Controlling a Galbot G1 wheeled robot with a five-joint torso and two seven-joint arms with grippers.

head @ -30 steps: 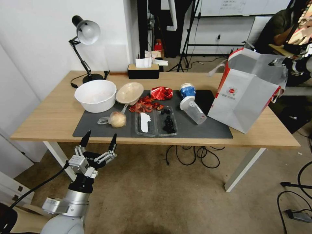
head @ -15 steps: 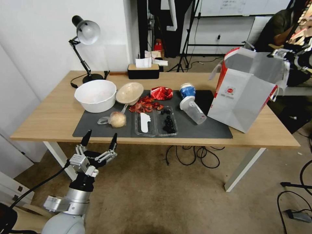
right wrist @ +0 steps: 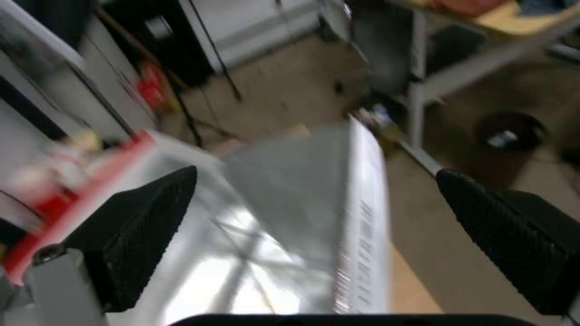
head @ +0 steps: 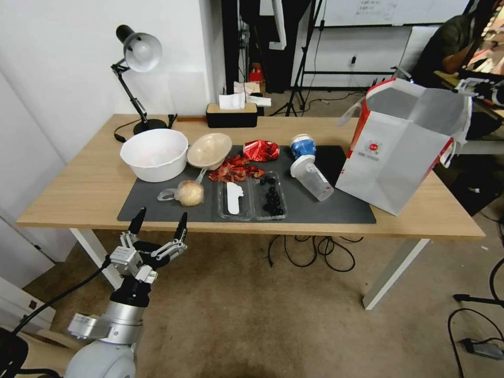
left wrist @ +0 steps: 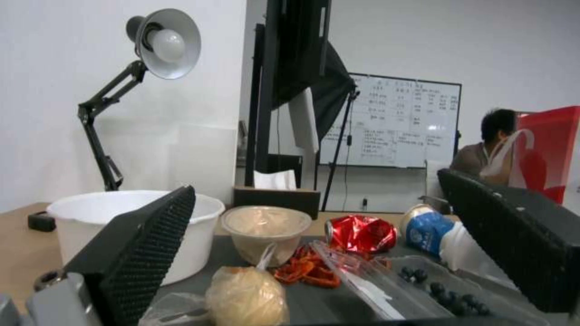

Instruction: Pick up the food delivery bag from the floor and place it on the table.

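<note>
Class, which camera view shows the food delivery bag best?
The head view: the whole food delivery bag stands on the table. The right wrist view shows its foil-lined opening; the left wrist view shows a red edge.

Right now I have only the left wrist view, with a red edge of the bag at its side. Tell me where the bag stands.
Observer: The food delivery bag stands on the right end of the table, its near left corner on the dark mat, mouth open upward.
Operator: Report the right gripper.
Observer: The right gripper is open and grips nothing. Its camera looks down on the bag's foil lining, and the head view puts it by the bag's far right rim.
Operator: Describe my own gripper from outside.
Observer: The left gripper is open and empty, held low in front of the table's near edge, toward its left end.
</note>
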